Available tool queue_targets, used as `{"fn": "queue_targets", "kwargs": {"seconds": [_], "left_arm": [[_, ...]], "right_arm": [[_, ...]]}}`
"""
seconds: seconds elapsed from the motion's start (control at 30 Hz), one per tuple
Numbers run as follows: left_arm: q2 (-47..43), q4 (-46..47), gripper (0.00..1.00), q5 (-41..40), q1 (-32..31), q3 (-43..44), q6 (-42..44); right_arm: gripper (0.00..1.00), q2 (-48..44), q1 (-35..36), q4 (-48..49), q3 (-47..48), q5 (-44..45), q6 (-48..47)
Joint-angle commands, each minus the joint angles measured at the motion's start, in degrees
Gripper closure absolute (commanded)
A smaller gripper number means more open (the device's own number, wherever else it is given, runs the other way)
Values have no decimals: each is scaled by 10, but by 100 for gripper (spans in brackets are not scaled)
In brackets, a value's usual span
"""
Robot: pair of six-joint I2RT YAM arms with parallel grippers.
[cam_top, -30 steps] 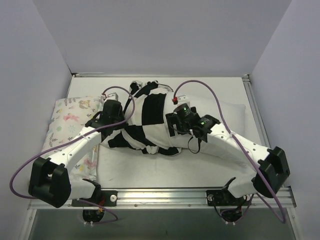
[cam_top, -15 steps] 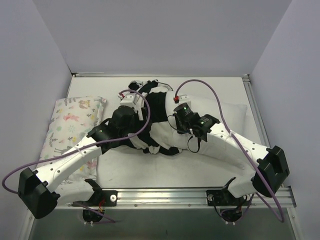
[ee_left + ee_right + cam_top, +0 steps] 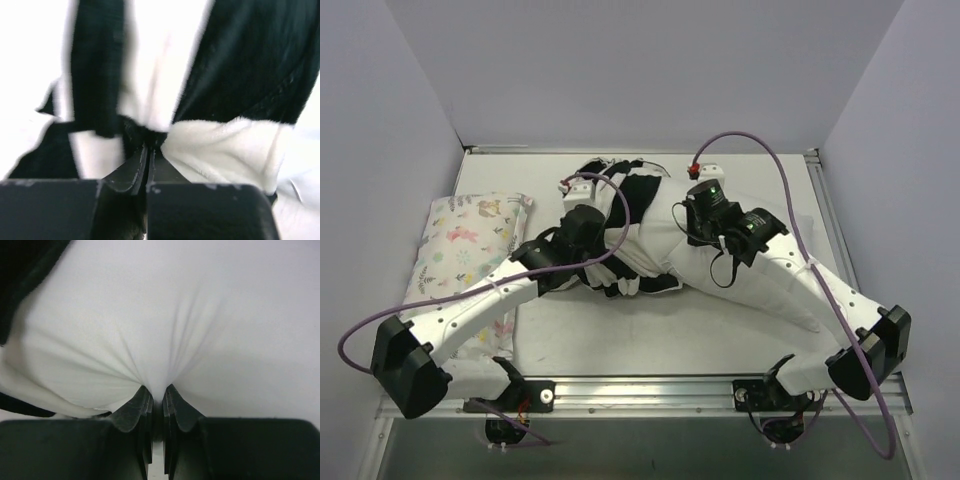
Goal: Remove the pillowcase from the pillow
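I have both arms bent in from the near corners toward the middle of the surface (image 3: 510,175). The left claw (image 3: 148,150) is pinched tight on a fold of the pillowcase (image 3: 250,65), and the right claw (image 3: 157,392) is closed on a tuck of the pillow (image 3: 210,315), whose white cloth puckers into creases at the tips. The pillowcase sits bunched and rumpled over the pillow's left end, toward the far side, and the bare pillow runs out to the right under my right arm.

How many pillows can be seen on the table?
2. The white pillow lies centre, partly inside the checkered pillowcase; the floral pillow lies at the left edge.
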Motion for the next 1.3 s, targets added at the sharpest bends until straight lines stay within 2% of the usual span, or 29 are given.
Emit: {"fn": "queue_targets", "kwargs": {"seconds": [0.0, 0.17, 0.3, 0.4, 0.5, 0.8, 1.1, 1.27], "left_arm": [[-39, -68, 100, -89, 60, 29, 7], [-88, -73, 100, -53, 192, 0, 5], [-81, -56, 100, -22, 254, -14, 0], [-53, -36, 100, 6, 269, -14, -7], [-12, -27, 100, 27, 270, -7, -9], [15, 29, 100, 96, 268, -48, -32], [75, 106, 100, 130, 227, -127, -81], [72, 129, 100, 125, 189, -150, -100]], "right_arm": [[100, -67, -51, -23, 46, 45, -5], [100, -120, -132, -27, 22, 13, 2], [100, -146, -161, -34, 17, -11, 4], [100, -162, -168, -42, 17, -15, 8], [100, -175, -175, -48, 21, -16, 7], [100, -192, -183, -59, 72, -22, 6], [100, -101, -189, -57, 222, -13, 8], [100, -70, -187, -21, 207, -49, 25]]}}
